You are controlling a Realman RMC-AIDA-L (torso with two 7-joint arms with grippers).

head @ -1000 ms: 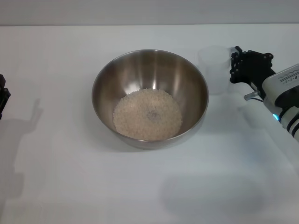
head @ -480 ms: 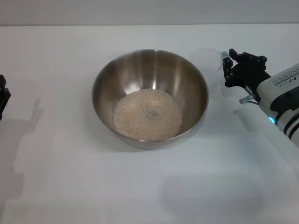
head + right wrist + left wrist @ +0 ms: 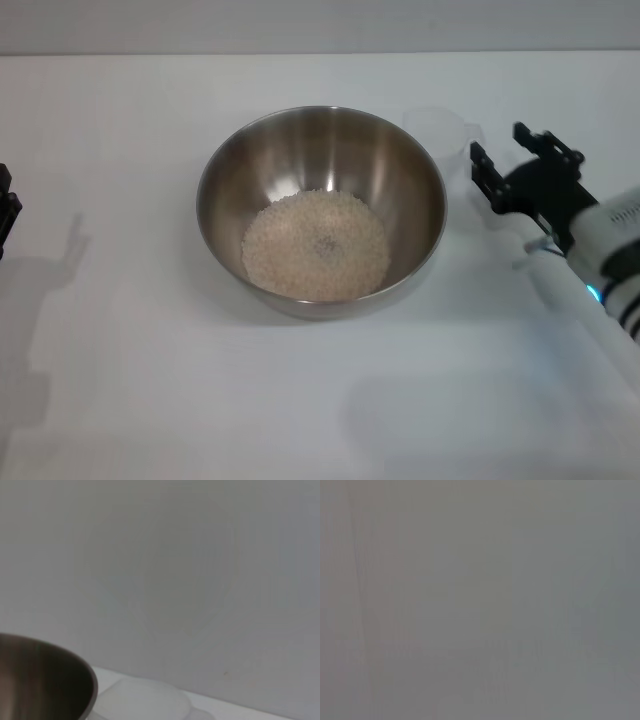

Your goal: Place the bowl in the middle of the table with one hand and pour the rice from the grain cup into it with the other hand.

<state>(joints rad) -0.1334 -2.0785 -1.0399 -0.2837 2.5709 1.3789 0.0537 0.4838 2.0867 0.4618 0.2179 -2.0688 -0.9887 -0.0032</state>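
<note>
The steel bowl [image 3: 322, 150] stands in the middle of the white table [image 3: 150, 380], with the rice [image 3: 316, 245] heaped in its bottom. The translucent grain cup [image 3: 446, 135] stands upright and empty on the table just beyond the bowl's right rim. My right gripper [image 3: 500, 150] is open, to the right of the cup and apart from it. The right wrist view shows the bowl's rim [image 3: 50, 680] and the cup [image 3: 145, 702] beside it. My left gripper [image 3: 6, 205] is parked at the table's left edge, only partly in view.
The left wrist view shows only plain grey. The right arm [image 3: 590, 270] reaches in from the near right over the table.
The right gripper let go of the grain cup, opened, and drew back toward me. The cup now stands free by the bowl's rim. The bowl and left arm have not moved.
</note>
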